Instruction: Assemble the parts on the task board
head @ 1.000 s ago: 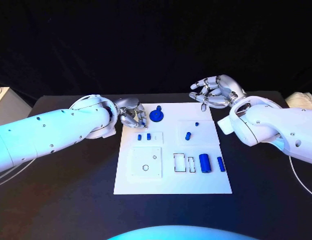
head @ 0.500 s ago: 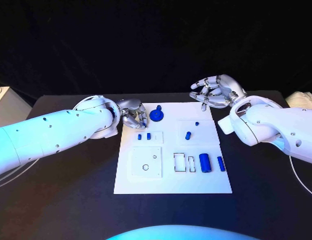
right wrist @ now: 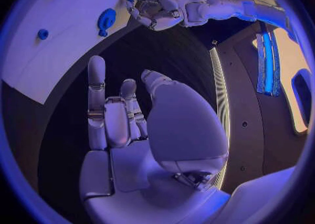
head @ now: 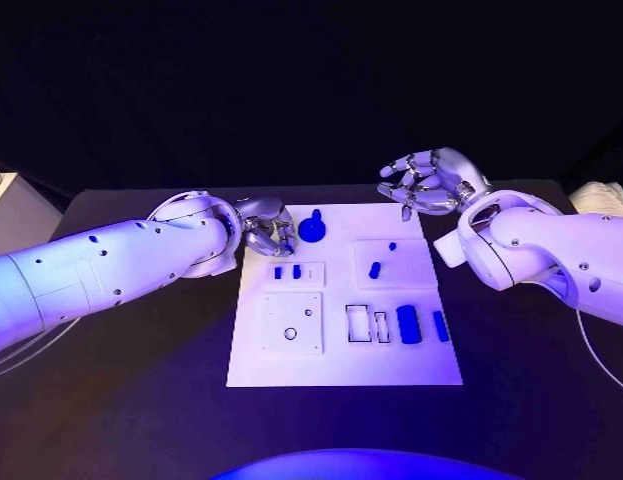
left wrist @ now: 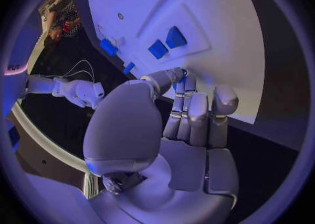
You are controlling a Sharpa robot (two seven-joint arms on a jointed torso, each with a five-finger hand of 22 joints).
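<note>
We find the task board (head: 343,345) lying at the centre of the black desk (head: 138,380). The left hand (head: 265,236) sits at the board's 10 o'clock edge, fingers curled in. The head view does not settle what it holds; the left wrist view shows a small blue piece (left wrist: 181,78) pinched between thumb and fingertips (left wrist: 176,75), just above the board's edge.

The right hand (head: 429,184) hovers off the board's 1 o'clock corner, clear of the surface. In the right wrist view its fingers (right wrist: 96,85) are partly curled, one extended, with nothing in them; we record it as released.

On the board, the head view shows a round blue part with a stem (head: 313,230) at 12 o'clock, two small blue pegs (head: 288,272) at 10 o'clock, a blue peg (head: 376,269) and a small blue stud (head: 392,246) at 1 o'clock, and two blue cylinders (head: 409,324) at 3 o'clock. The right wrist view shows the left hand beside the round part.
</note>
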